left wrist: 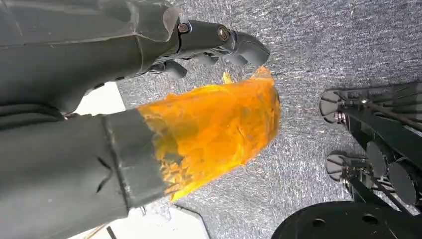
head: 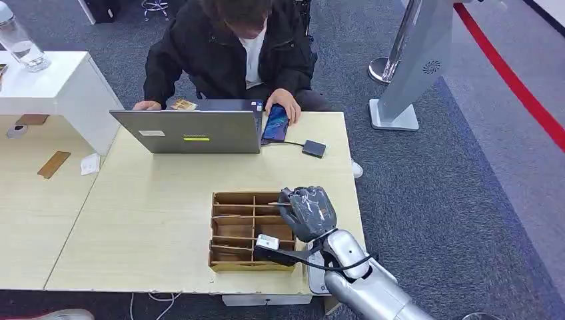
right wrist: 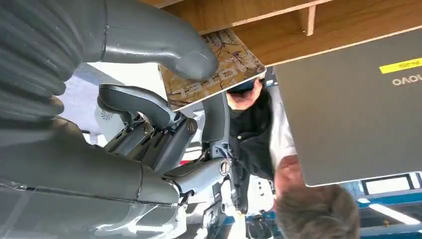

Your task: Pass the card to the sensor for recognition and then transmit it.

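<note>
My right hand (head: 308, 212) hovers over the right side of the wooden divided box (head: 234, 230) on the pale table (head: 146, 213). In the right wrist view it pinches a brown patterned card (right wrist: 214, 69) between thumb (right wrist: 169, 47) and fingers (right wrist: 149, 112). A thin edge of the card (head: 275, 203) sticks out from the hand toward the box. The small dark sensor (head: 314, 148) lies farther back on the table, wired to the laptop (head: 193, 131). My left hand (left wrist: 149, 99) hangs over grey carpet, holding nothing, its thumb wrapped in orange tape (left wrist: 219, 129).
A person (head: 233, 47) sits behind the laptop with a phone (head: 275, 123) under one hand. A white counter (head: 53, 87) with a bottle (head: 20, 43) stands back left. A silver stand (head: 406, 80) rises beyond the table's right edge.
</note>
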`<state>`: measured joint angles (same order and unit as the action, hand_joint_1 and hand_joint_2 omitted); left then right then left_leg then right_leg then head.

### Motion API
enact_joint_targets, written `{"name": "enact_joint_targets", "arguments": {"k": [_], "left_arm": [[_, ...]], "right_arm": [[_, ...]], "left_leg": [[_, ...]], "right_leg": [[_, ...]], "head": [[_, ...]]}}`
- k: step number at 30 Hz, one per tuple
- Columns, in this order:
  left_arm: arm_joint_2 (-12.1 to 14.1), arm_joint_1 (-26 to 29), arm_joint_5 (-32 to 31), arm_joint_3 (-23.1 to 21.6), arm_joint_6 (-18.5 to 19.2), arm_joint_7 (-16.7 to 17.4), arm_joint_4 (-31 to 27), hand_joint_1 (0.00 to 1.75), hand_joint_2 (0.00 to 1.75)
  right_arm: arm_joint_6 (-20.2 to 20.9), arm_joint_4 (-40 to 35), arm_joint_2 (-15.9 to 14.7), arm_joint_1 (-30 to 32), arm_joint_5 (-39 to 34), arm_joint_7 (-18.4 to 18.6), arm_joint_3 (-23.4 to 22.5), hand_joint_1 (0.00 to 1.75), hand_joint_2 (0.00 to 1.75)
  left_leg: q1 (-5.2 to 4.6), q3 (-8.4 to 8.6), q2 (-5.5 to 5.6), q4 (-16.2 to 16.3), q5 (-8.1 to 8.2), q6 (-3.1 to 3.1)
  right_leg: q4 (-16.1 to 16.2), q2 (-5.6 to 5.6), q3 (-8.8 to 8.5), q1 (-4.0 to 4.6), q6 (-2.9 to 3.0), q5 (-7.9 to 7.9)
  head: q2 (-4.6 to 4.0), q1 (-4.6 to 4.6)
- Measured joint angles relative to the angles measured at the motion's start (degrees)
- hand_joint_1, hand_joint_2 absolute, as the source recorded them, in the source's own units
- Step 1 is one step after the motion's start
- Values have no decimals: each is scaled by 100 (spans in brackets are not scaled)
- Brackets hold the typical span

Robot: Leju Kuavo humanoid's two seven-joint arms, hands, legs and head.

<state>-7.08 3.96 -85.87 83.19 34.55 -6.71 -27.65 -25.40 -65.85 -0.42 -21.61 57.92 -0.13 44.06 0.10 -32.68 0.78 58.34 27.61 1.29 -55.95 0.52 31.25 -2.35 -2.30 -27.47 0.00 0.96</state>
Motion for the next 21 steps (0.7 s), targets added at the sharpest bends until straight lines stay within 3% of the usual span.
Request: {"name": "enact_joint_targets", "arguments": {"k": [21], "left_arm": [[-142,-40,-322,310,70,-127,-254,0,0]], "right_arm": [[-472,-437,46,275,109,-304,-264,175,175]], "left_leg": [[0,1,0,0,0,0]], "right_leg": [[0,0,0,0,0,0]], "head": [[0,2]]}}
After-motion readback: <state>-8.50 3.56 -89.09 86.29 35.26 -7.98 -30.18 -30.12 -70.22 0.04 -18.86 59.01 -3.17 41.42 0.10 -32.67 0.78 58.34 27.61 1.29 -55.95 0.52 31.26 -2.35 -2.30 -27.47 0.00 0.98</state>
